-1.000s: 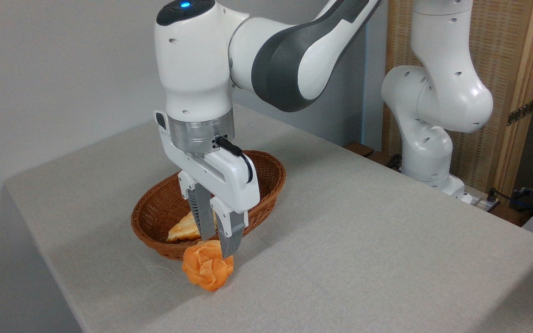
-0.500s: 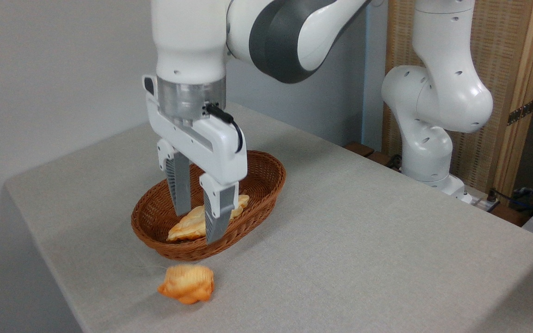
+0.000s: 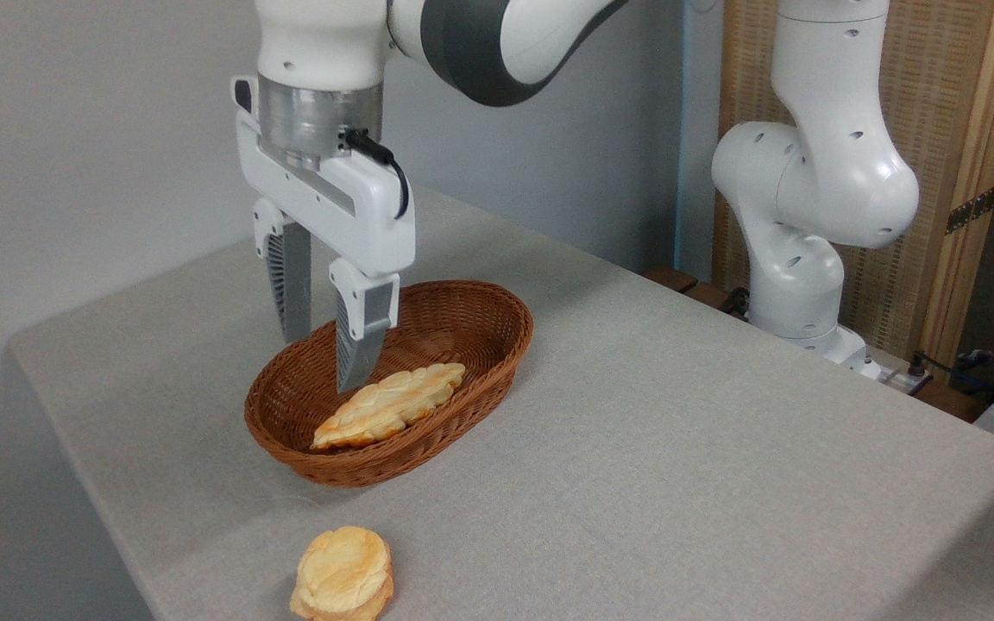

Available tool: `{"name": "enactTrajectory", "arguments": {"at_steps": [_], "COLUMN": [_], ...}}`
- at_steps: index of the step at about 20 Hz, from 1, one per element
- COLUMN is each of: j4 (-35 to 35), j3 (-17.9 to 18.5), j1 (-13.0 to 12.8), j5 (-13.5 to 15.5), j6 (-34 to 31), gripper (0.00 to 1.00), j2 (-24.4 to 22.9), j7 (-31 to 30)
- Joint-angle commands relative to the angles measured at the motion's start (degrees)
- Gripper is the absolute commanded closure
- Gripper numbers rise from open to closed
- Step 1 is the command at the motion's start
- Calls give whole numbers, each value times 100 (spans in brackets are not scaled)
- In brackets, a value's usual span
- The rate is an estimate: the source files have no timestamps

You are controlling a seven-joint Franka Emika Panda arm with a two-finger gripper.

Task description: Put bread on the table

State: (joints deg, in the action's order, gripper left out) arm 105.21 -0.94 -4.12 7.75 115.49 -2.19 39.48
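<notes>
Task effectively complete: the bread [image 3: 342, 576] lies on the desk [image 3: 678, 448] at lower centre, near the front edge. The hand [image 3: 322, 356], fingers spread and empty, hovers over the basket [image 3: 471, 379].

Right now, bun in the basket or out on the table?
Out. The bread lies on the table in front of the basket, pale underside up. The gripper hangs open above the basket, empty.
</notes>
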Motion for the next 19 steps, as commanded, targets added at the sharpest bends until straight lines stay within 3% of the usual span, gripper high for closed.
{"name": "enactTrajectory", "arguments": {"at_steps": [1,12,15,19], "j4": [-159,-194,-194,-212], "j3": [-99,-73,-64,-38], "j1": [8,34,43,43], "j5": [25,-1,-299,-318], "j6": [-114,-738,-896,-932], "gripper": [0,0,0,0], "j2": [-36,-53,-97,-115], "j7": [-116,-45,-10,51]}}
